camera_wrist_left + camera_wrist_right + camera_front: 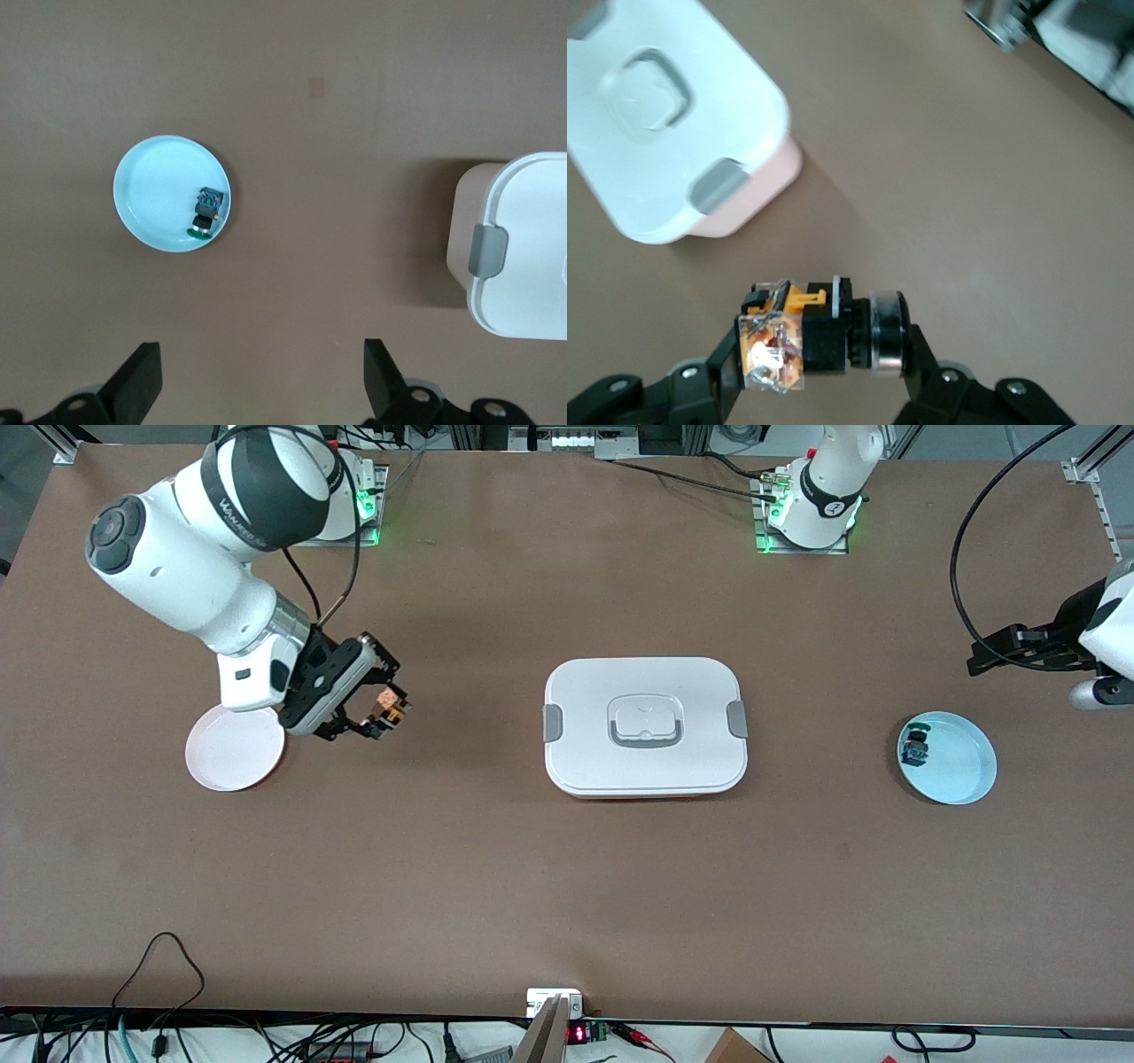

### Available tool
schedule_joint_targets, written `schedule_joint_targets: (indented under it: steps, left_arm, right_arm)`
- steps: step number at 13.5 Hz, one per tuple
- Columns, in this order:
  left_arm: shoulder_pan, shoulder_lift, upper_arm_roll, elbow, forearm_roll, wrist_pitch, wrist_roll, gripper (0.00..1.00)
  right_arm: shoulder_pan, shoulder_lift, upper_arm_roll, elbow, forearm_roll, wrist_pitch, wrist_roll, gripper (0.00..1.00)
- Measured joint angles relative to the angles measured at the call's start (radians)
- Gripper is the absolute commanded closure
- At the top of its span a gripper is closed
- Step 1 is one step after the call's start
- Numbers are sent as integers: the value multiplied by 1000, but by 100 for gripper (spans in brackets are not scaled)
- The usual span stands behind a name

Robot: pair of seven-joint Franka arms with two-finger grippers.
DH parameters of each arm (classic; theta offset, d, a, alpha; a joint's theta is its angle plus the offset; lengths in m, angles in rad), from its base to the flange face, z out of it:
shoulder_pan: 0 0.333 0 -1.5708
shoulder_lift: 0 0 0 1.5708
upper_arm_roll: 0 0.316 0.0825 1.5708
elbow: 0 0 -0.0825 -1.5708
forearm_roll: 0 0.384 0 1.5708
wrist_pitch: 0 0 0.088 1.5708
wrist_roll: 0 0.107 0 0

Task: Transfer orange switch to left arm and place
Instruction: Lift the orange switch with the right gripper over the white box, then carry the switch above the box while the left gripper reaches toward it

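Clamped between the two fingers of the right gripper [383,710] is the orange switch [388,704], which that gripper is carrying in the air above bare table, between the white plate [234,750] and the box [645,726] but much closer to the plate. In the right wrist view the switch [799,338] is lying crosswise between the fingertips, its clear orange end at one finger and its dark round cap at the other, with the box [673,115] showing some way off. Taking the box as the landmark, the white plate is sitting toward the right arm's end of the table and the blue plate [948,757] toward the left arm's end, each well apart from it. A small blue-and-green component [915,747] is resting in the blue plate near the rim that faces the box. Over that end of the table the left gripper [1010,651] is waiting, its fingers spread wide with nothing between them, and its wrist view is looking down on the blue plate [151,190] and one clipped end of the box [523,248]. As for progress, the pick-up appears to be done and the white plate is lying empty; getting past the box without touching it, handing the switch to the left gripper, and setting it down, probably at the blue plate, all seem to remain.
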Motion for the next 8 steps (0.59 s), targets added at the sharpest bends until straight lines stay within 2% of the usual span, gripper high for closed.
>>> schedule_joint_targets:
  steps: [1, 3, 5, 8]
  left_arm:
    - [6, 4, 0, 1, -24, -32, 8, 0]
    - [36, 6, 1, 3, -162, -113, 45, 0]
    - [96, 25, 3, 3, -412, -201, 64, 0]
    - [170, 118, 6, -5, -797, -294, 78, 0]
  right_arm:
    - [22, 0, 4, 10, 50, 0, -24, 100]
    - [64, 0, 17, 24, 149, 0, -54, 100]
    - [91, 0, 34, 27, 278, 1, -110, 100]
    - [114, 5, 38, 27, 566, 5, -338, 100]
